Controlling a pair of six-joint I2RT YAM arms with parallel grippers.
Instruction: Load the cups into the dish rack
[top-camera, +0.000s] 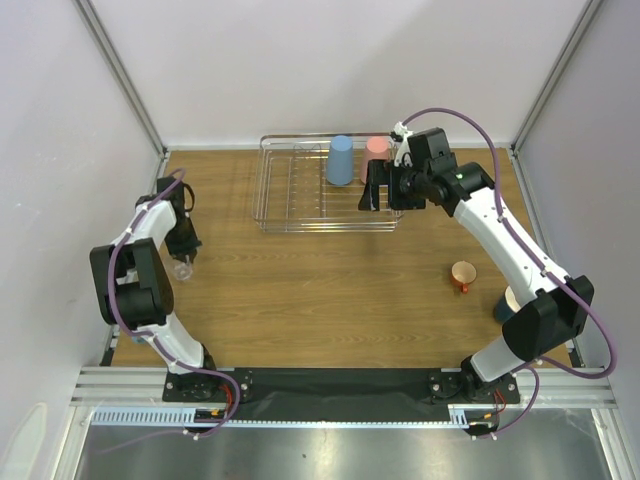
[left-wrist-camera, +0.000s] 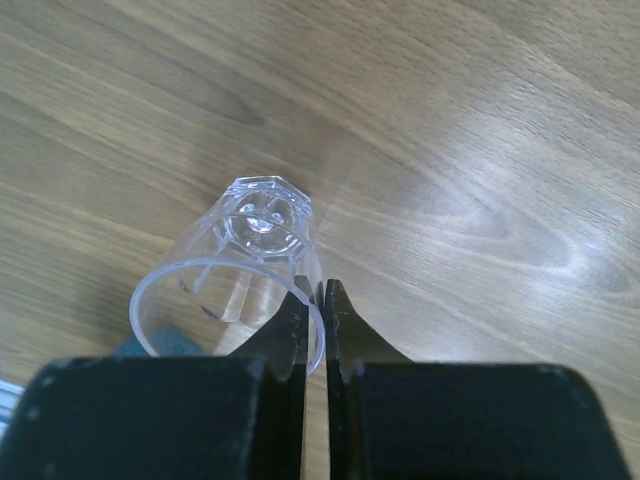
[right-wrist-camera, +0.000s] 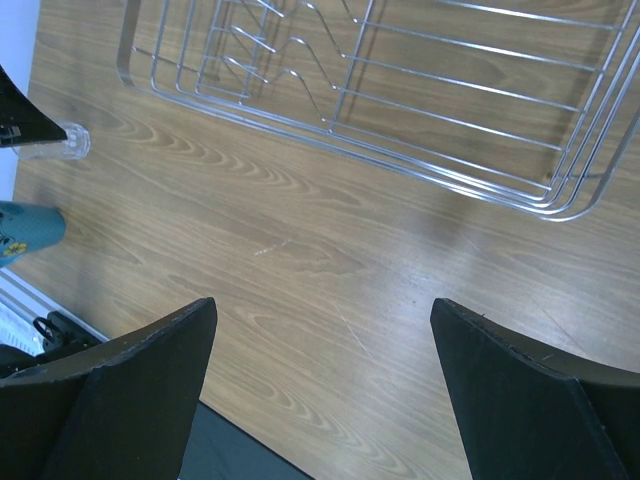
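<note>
Closest to you on the right, the dark blue mug (top-camera: 503, 308) stands on the counter (top-camera: 330, 290). The right arm hides part of it. A little past it sits the small orange cup (top-camera: 463, 274), alone on the wood.

Look to the left side now. Your left gripper (left-wrist-camera: 315, 297) is down low at the clear glass (left-wrist-camera: 240, 265). Its two fingers are pressed close together and pinch the thin wall of the glass at the rim. One finger is inside the glass and one is outside. The thick bottom of the glass points away from the wrist camera. You cannot tell if the glass touches the counter.

Farther out, your right gripper (right-wrist-camera: 320, 305) hangs over the counter, just in front of the near right corner of the dish rack (top-camera: 290, 190). Its fingers are spread wide and hold nothing.

The dish rack sits at the far end of the counter. Inside it, on the right side, the light blue tumbler (top-camera: 340, 160) and the pink tumbler (top-camera: 377, 150) stand next to each other.
</note>
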